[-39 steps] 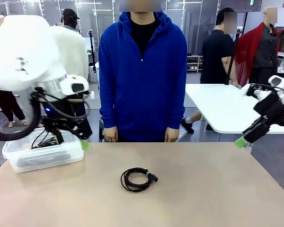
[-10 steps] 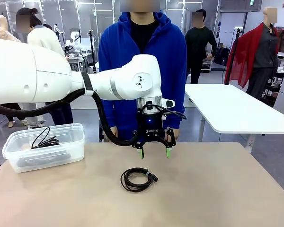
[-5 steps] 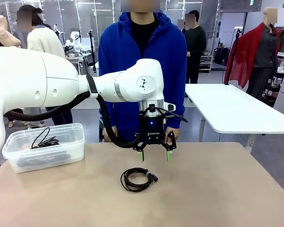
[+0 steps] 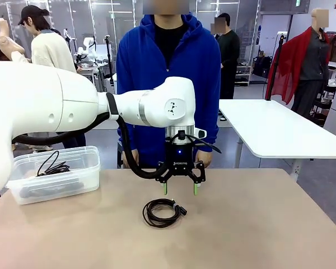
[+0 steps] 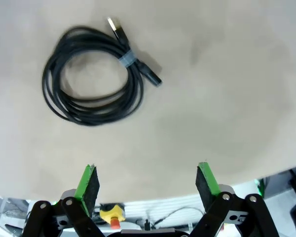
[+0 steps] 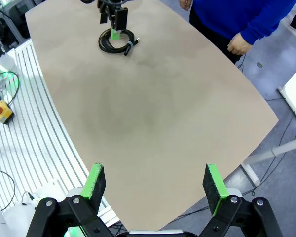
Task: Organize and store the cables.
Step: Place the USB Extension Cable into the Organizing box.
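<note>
A coiled black cable (image 4: 163, 212) lies on the tan table (image 4: 257, 224) near its middle, bound with a grey tie and with plugs at its ends. In the left wrist view the same cable (image 5: 96, 74) lies flat ahead of the fingers. My left gripper (image 4: 180, 188) hangs open just above and slightly behind the coil, fingers pointing down, nothing between them. More black cables (image 4: 51, 167) rest in a clear plastic bin (image 4: 22, 182) at the table's left. My right gripper (image 6: 154, 182) is open, high above the table's right end, with the cable (image 6: 117, 43) far off.
A person in a blue hoodie (image 4: 168, 84) stands at the far edge, hands (image 4: 131, 159) hanging by the table. A white table (image 4: 280, 131) stands behind on the right. A ribbed white base with a yellow emergency button (image 6: 2, 111) lies beside the table in the right wrist view.
My left arm swung from the bin at the left to the table's middle and has been lowering its open gripper toward the coil. The right arm left the front view.
</note>
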Robot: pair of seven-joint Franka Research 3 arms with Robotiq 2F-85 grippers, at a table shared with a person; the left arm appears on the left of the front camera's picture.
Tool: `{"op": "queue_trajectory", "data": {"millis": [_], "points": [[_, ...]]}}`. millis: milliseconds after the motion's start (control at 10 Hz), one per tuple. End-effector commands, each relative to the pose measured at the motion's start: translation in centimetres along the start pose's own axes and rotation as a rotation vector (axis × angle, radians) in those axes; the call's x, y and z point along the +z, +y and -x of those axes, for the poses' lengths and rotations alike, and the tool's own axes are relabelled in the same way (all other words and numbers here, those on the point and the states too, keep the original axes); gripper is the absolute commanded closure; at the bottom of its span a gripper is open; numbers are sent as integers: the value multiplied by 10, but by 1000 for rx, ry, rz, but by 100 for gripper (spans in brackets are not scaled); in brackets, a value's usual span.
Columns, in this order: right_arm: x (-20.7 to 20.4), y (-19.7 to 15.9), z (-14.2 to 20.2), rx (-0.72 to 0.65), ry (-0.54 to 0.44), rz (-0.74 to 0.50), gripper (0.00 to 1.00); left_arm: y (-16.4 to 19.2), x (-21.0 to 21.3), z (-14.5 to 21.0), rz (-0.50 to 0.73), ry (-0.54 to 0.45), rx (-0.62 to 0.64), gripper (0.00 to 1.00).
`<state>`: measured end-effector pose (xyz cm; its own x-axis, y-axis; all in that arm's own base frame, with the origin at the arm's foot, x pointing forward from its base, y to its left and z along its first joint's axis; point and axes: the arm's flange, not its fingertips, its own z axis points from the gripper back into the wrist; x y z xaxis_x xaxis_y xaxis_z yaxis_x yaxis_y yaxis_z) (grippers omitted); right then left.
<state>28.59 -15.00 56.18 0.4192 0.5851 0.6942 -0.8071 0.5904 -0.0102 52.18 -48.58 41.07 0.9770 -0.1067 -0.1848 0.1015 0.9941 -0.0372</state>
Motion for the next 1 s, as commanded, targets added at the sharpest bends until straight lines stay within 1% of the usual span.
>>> {"op": "queue_trajectory", "data": {"millis": [0,300,400,600,700,800,900], "points": [[0,-1,-1,9,-3,5,0,0,-15,-3,-17,-104,61,0],[0,-1,-1,9,-3,5,0,7,-27,-17,-21,-236,143,0],[0,-1,-1,9,-3,5,0,8,-30,-20,-64,-272,171,0],[0,-1,-1,9,-3,5,0,9,-32,-21,-35,-277,174,0],[0,-1,-1,9,-3,5,0,11,-25,-15,-40,-267,139,0],[0,-1,-1,9,-3,5,0,8,-31,-30,-28,-247,151,0],[0,-1,-1,9,-3,5,0,8,-31,-30,-28,-247,151,0]]}}
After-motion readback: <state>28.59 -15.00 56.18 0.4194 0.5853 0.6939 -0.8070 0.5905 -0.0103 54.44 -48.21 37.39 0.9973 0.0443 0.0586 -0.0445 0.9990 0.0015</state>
